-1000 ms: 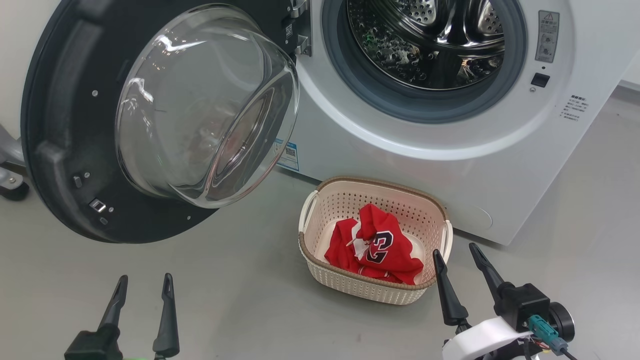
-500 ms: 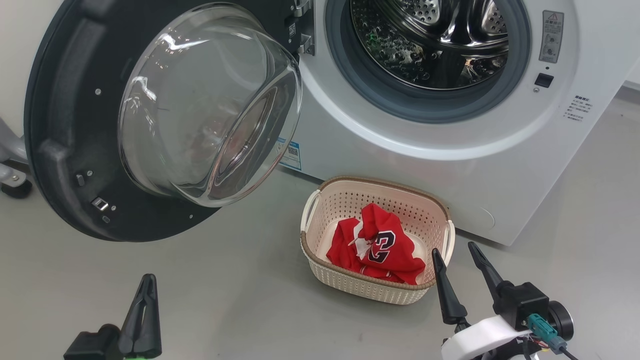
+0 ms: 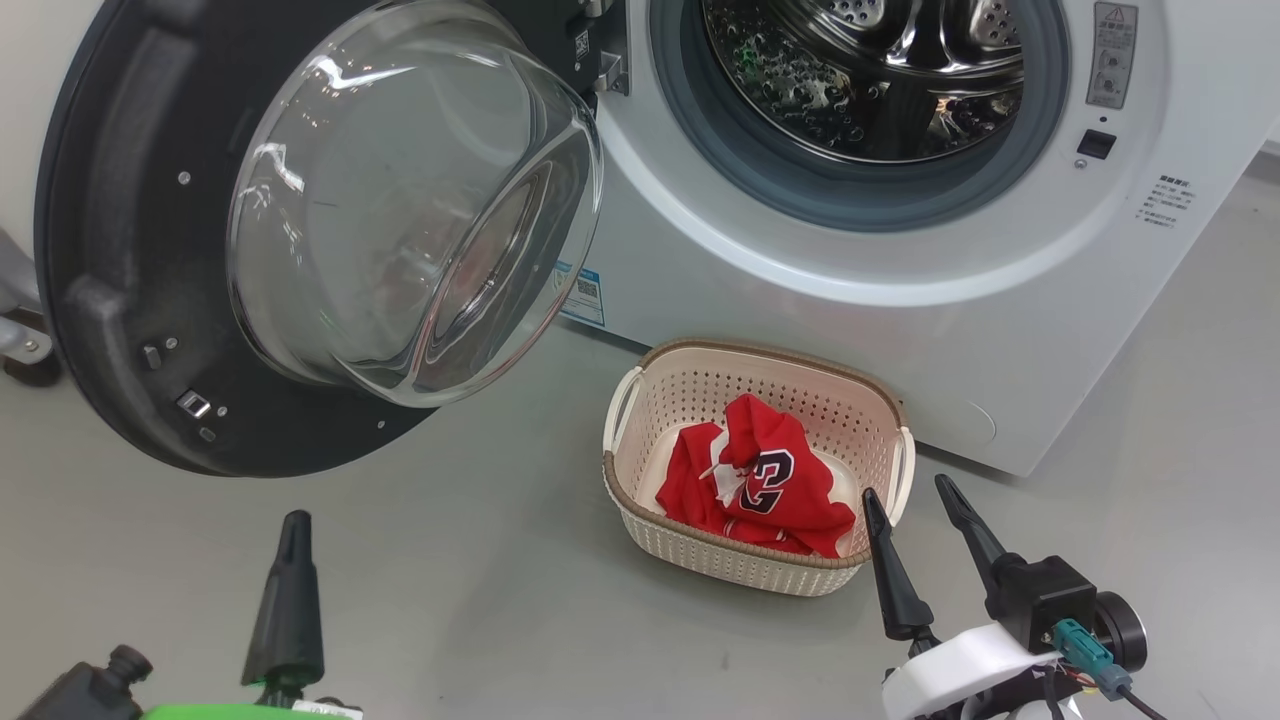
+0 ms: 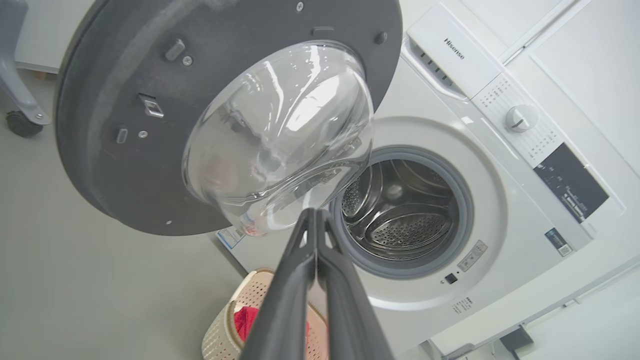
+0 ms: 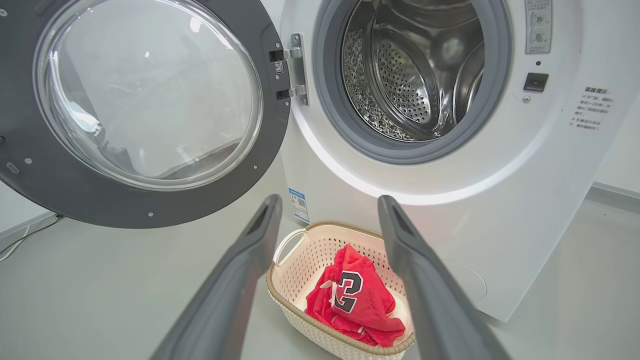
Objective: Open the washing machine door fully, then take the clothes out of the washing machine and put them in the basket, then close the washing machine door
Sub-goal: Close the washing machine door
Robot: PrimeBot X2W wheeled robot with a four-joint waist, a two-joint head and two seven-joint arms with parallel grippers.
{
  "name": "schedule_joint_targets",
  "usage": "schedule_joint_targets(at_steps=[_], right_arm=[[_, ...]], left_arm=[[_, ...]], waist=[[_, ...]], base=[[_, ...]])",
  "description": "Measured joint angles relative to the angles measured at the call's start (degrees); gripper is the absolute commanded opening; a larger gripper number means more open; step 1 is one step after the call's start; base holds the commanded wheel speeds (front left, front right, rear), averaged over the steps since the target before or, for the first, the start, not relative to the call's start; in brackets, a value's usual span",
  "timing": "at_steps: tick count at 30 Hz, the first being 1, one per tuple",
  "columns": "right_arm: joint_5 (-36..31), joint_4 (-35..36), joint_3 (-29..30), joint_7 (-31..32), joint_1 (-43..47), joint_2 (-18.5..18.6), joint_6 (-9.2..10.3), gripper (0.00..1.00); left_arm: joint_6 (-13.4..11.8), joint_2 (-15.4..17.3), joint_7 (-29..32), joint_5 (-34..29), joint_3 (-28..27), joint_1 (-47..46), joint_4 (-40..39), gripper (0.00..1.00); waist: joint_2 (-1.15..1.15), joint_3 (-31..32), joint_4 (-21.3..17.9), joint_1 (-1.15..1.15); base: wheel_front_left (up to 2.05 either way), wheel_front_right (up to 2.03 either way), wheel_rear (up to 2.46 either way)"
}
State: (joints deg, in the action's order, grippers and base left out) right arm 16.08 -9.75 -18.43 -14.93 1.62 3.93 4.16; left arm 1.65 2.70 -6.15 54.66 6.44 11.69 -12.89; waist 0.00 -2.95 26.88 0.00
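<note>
With left gripper (image 3: 294, 522) pressed together and right gripper (image 3: 905, 490) spread, push door (image 3: 110, 250) from behind its outer rim, swing steadily clear of basket (image 3: 720, 572), press firmly shut.

Door (image 3: 120, 260) swung wide open, upper left of head view: black frame, clear glass bowl bulging out. Washer (image 3: 850, 330) white, upper right; grey-ringed opening, steel drum exposed. Basket (image 3: 720, 560) cream, brown rim, upright on floor at lower centre, right by washer front; can't tell if touching. Clothes (image 3: 790, 500) inside it: crumpled red, white trim, navy number facing up.
</note>
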Motion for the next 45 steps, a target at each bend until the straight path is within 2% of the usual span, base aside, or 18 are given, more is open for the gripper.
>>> schedule_joint_targets(at_steps=[4,7,10,13,16,18,20,24,27,30,38,45], right_arm=[[-0.1,0.0,0.1,0.0,0.0,0.3,0.00,1.00],[-0.1,0.0,0.1,0.0,-0.1,0.3,0.01,1.00],[-0.1,0.0,0.1,0.0,-0.4,0.4,0.01,1.00],[-0.1,0.1,0.1,0.0,-0.8,0.4,0.01,1.00],[-0.6,0.4,0.3,0.3,-1.2,0.7,0.02,1.00],[-0.6,0.5,0.4,0.5,-1.3,0.7,0.02,1.00],[-0.6,0.7,0.4,0.5,-1.4,0.9,0.02,1.00],[-1.2,1.1,0.1,1.1,-2.4,1.4,0.01,1.00],[-1.6,1.2,-0.2,1.1,-3.3,1.5,-0.07,1.00],[-1.7,1.5,-0.4,1.6,-3.8,1.7,-0.09,1.00],[-2.1,2.0,-0.5,2.2,-5.0,2.1,-0.53,1.00],[-2.5,2.5,-0.6,2.7,-6.0,2.6,-0.52,1.00]], left_arm=[[0.2,0.0,-3.3,11.7,2.9,0.0,-3.7,0.00],[1.3,-0.1,-5.9,19.9,2.0,0.1,-5.7,0.00],[2.3,-0.1,-6.9,28.1,-2.9,0.0,-6.5,0.00],[3.0,-0.1,-6.3,36.2,-10.1,-0.6,-6.4,0.00],[3.3,-0.2,-6.3,41.0,-18.1,-3.9,-5.9,0.00],[3.3,0.3,-5.9,42.7,-21.3,-5.6,-4.7,0.00],[3.3,2.2,-4.9,44.9,-23.9,-7.0,-3.4,0.00],[3.1,7.3,-2.8,48.4,-28.3,-10.6,0.1,0.00],[2.0,11.3,-0.3,50.8,-30.3,-12.8,3.4,0.00],[0.4,15.5,3.0,51.9,-30.8,-14.1,7.0,0.00],[-3.7,23.8,10.8,54.7,-30.0,-17.0,14.9,0.00],[-5.4,27.2,16.1,54.8,-27.0,-21.1,20.2,0.00]], waist=[[0.00,-0.5,0.0,0.00],[0.00,-0.8,0.0,0.00],[0.00,-1.1,0.0,0.00],[0.00,-1.6,0.0,0.00],[0.00,-2.4,0.0,0.00],[0.00,-2.8,0.1,0.00],[0.00,-3.2,0.1,0.00],[0.00,-4.2,0.1,0.00],[0.00,-4.8,-0.3,0.00],[0.00,-5.3,-0.9,0.00],[0.00,-6.9,-2.8,0.00],[0.00,-8.8,-4.5,0.00]], base=[[0.00,0.00,0.00],[0.00,0.00,0.00],[0.00,0.00,0.00],[0.00,0.00,0.00],[0.00,0.00,0.00],[0.00,0.00,0.00],[0.00,0.00,0.00],[0.00,0.00,0.00],[0.00,0.00,0.00],[0.00,0.00,0.00],[0.00,0.00,0.00],[0.00,0.00,0.00]])
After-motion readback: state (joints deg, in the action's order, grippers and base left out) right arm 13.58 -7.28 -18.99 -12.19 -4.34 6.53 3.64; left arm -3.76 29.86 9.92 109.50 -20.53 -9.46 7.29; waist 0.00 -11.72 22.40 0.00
